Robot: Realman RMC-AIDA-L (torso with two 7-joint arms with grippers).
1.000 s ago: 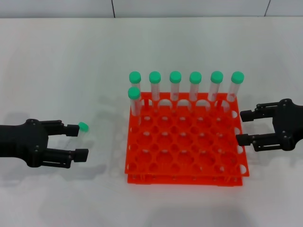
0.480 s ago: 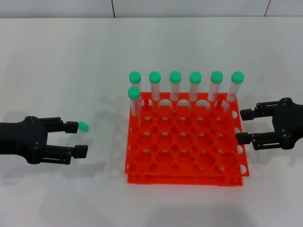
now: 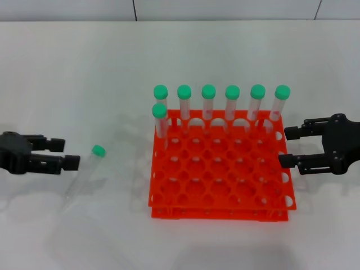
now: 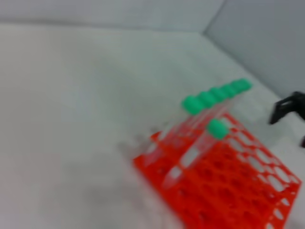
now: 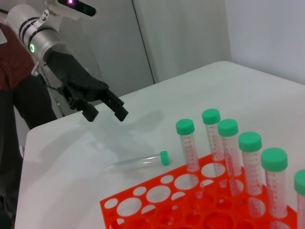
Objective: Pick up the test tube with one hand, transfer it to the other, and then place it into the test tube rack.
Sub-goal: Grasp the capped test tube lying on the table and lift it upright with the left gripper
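The test tube point(image 3: 87, 169) lies flat on the white table left of the rack, with its green cap point(image 3: 99, 150) pointing towards the rack. It also shows in the right wrist view as a clear tube point(image 5: 138, 162). My left gripper point(image 3: 71, 153) is open just left of the tube and does not touch it; the right wrist view shows this gripper point(image 5: 106, 115) hovering above the table. The orange-red test tube rack point(image 3: 219, 185) sits at the centre. My right gripper point(image 3: 283, 147) is open at the rack's right edge and holds nothing.
Several green-capped tubes point(image 3: 233, 101) stand upright in the rack's back row, and one more point(image 3: 160, 119) stands at the left in the second row. The rack point(image 4: 228, 181) and caps point(image 4: 214, 93) also show in the left wrist view. Bare table surrounds the rack.
My left gripper has pulled back to the left, away from the tube, so its whole length now shows on the table. The right gripper has hardly moved.
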